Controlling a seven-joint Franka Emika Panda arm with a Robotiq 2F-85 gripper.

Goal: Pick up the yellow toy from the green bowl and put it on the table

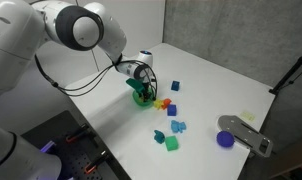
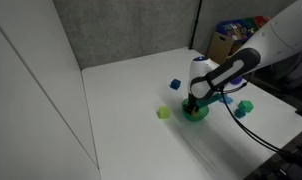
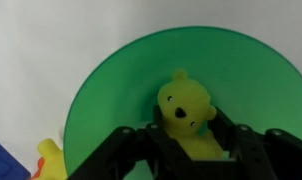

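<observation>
White table [image 1: 226,75]: blocks [image 1: 177,126] crowd green bowl [image 3: 111,90] (tool [image 1: 141,88] inside).

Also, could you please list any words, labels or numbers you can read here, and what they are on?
None can be read. The yellow toy, the green bowl and the table show no writing; any print on the cardboard box is too blurred to read.
</observation>
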